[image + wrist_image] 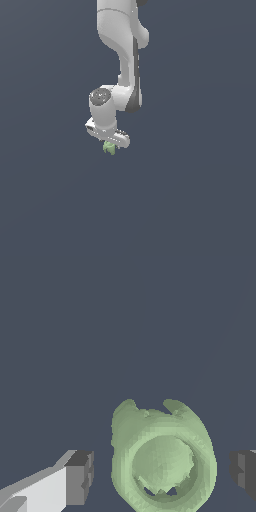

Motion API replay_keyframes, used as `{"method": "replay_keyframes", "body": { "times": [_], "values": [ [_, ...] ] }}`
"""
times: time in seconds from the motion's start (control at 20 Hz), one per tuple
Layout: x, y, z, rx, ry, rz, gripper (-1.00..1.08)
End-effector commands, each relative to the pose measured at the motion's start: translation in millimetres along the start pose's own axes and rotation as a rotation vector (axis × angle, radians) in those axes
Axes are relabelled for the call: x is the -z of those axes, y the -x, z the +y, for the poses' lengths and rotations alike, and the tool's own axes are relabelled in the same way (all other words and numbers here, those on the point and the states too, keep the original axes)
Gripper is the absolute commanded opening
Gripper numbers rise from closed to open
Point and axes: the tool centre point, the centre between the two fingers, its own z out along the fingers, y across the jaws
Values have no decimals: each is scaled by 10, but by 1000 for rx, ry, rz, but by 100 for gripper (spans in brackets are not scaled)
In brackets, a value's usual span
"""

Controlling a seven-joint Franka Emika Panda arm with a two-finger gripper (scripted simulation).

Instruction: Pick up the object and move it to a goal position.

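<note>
Object (162, 461): small pale-green lumpy blob with darker green creases, showing in the wrist view a rounded central bulge ringed by a bumpy rim with two nubs, lying between the two dark finger pads (80, 477) with a gap on either side. End effector (111, 144): white, at the foot of the white arm (122, 40), fingers spread apart and touching nothing, the object just beneath it in the exterior view. Surroundings: one uniform dark slate-blue field in both views, no edge or horizon visible, so worktop (200, 210) and background cannot be told apart.
</note>
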Motion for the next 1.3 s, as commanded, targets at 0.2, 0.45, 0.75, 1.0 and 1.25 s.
{"method": "replay_keyframes", "body": {
  "times": [0.2, 0.45, 0.75, 1.0, 1.25],
  "values": [
    [-206, -2, 1, -2, 0, 0, 100],
    [-215, -5, -1, -2, 0, 0, -100],
    [-215, -5, -1, -2, 0, 0, -100],
    [-183, -1, -11, -2, -1, 1, -100],
    [-47, 31, -56, -2, -1, 1, -100]
  ]
}}
